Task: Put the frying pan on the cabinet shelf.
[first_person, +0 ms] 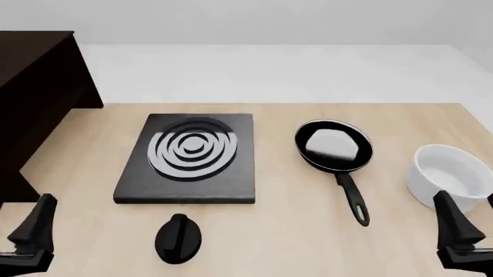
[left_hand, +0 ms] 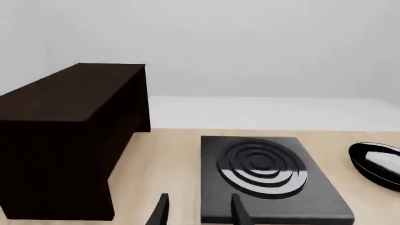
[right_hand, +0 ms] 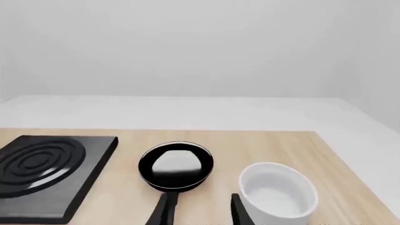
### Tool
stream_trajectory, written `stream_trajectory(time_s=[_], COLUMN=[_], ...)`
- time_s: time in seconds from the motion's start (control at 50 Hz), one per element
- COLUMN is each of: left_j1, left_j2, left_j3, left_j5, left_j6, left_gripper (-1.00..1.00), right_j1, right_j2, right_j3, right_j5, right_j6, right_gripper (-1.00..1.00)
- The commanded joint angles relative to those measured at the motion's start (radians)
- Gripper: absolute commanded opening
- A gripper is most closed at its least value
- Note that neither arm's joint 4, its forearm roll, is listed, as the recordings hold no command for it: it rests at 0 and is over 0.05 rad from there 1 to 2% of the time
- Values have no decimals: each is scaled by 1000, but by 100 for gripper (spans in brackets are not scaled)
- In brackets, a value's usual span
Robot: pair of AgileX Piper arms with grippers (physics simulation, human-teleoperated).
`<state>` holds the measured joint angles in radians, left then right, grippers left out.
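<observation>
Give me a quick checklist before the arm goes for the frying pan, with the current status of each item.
1. Frying pan upright on the table, nothing in it: ok.
2. Handle free to grasp, pointing toward the arms: ok.
3. White bowl apart from the pan: ok.
4. Right gripper open, holding nothing: ok.
5. Left gripper open, away from the pan: ok.
6. Cabinet top board bare: ok for the part in view; its far-left part, cannot tell.
</observation>
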<state>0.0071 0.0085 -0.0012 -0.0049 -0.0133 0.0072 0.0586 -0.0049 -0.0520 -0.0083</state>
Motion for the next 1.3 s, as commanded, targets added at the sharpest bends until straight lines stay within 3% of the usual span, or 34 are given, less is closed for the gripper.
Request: stream_trajectory(time_s=[0.02, 0.14, 0.28, 0.34, 0.36, 0.4, 0.54, 0.62, 0.7, 0.76, 0.82, 0.88, 0.92, 0.98, 1.02, 1.14, 1.16, 1.18, 1.2, 1.22, 1.24, 1.3], left_j1=[27, 17, 42, 23, -12, -18, 11, -25, -41, -99, -103, -94, -132, -174, -202, -187, -171, -166, -176, -180, -184, -194], left_j2=[18, 20, -1, 10, 22, 16, 38, 48, 62, 113, 154, 237, 274, 315, 330, 335, 323, 311, 295, 284, 282, 309], left_j3=[-14, -62, -129, -182, -212, -242, -308, -333, -353, -377, -431, -475, -519, -572, -607, -663, -659, -654, -652, -649, -648, -670], left_j5=[15, 53, 113, 154, 177, 203, 274, 293, 303, 306, 319, 308, 312, 315, 323, 370, 376, 385, 398, 408, 414, 414], left_j6=[-83, -82, -118, -126, -100, -77, -162, -113, -120, -59, -2, -65, -6, -66, -50, -43, -80, -96, -85, -117, -117, -55], left_gripper=[100, 100, 100, 100, 100, 100, 100, 100, 100, 100, 100, 100, 100, 100, 100, 100, 100, 100, 100, 100, 100, 100], right_j1=[-25, -23, -3, -5, -9, -6, 1, -2, 33, 21, 14, 42, 53, 78, 89, 108, 101, 113, 133, 103, 81, 155], right_j2=[-51, -50, -51, -54, -51, -41, 33, 68, 106, 161, 172, 249, 306, 362, 385, 501, 543, 563, 571, 586, 604, 671], right_j3=[-45, -109, -198, -228, -261, -284, -324, -363, -428, -492, -576, -636, -659, -681, -700, -710, -691, -673, -668, -669, -679, -679], right_j5=[91, 163, 250, 279, 305, 320, 325, 336, 385, 444, 492, 532, 549, 571, 589, 629, 628, 628, 629, 617, 617, 643], right_j6=[15, 32, 13, 16, 25, 23, 32, 64, 29, 44, 32, 37, 35, -15, -34, 13, -6, -61, -56, -56, -12, 33], right_gripper=[100, 100, 100, 100, 100, 100, 100, 100, 100, 100, 100, 100, 100, 100, 100, 100, 100, 100, 100, 100, 100, 100])
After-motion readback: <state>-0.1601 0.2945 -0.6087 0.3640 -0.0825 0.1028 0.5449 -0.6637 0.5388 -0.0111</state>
